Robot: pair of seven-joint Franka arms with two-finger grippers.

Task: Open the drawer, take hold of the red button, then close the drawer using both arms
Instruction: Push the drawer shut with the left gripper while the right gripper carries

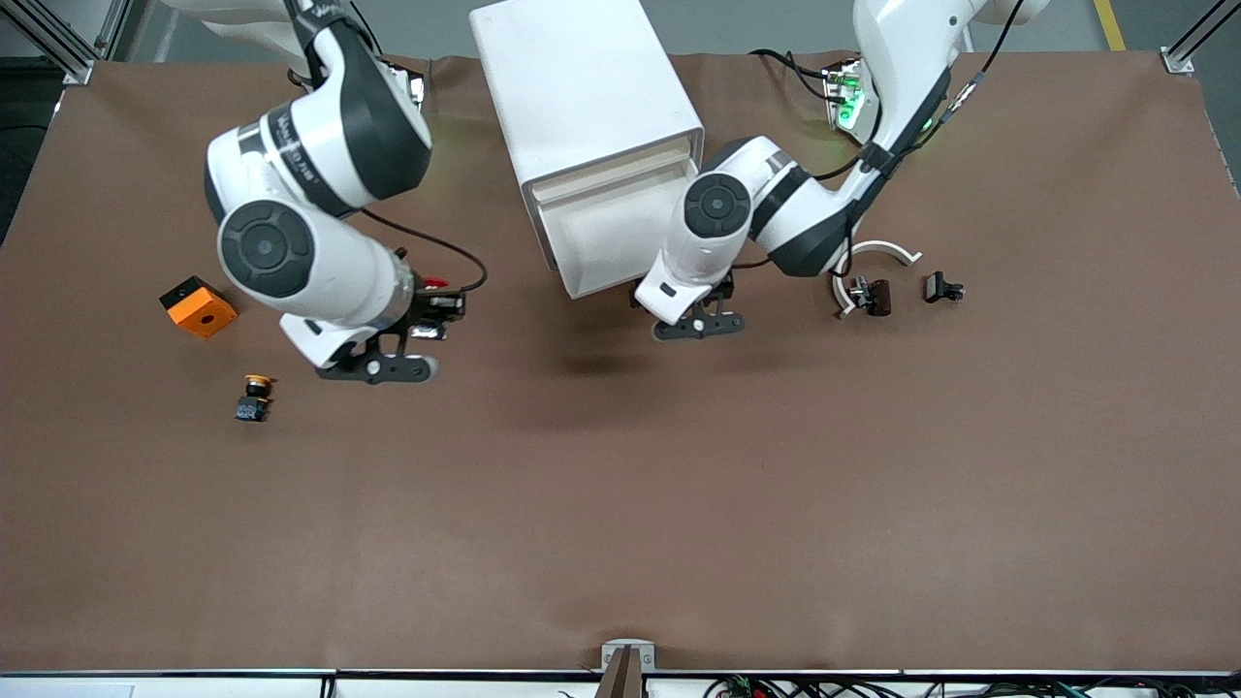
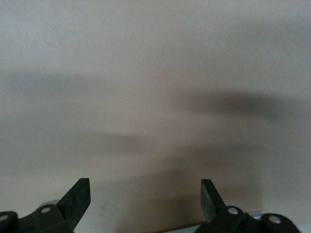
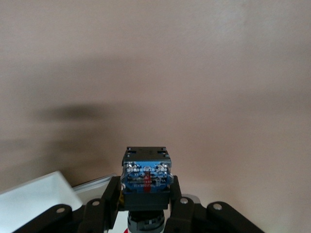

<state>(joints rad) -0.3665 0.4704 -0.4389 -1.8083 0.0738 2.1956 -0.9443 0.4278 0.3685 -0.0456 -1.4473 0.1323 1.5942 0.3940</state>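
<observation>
The cabinet (image 1: 591, 126) stands at the table's (image 1: 679, 504) edge by the arms' bases, its drawer (image 1: 606, 242) out. The block (image 1: 198, 306) and the spare button (image 1: 254, 397) lie toward the right arm's end.

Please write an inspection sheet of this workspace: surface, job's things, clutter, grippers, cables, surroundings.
Surface: brown table, slightly wrinkled.
Job's things: button held in the right gripper; white drawer unit, drawer pulled out.
Clutter: orange block; yellow-capped button; white curved piece; two small dark parts.
Grippers: right shut on the button, over the table beside the drawer; left gripper open, over the table in front of the drawer.
Cables: black cables on both arms.
Surroundings: metal frame.
</observation>
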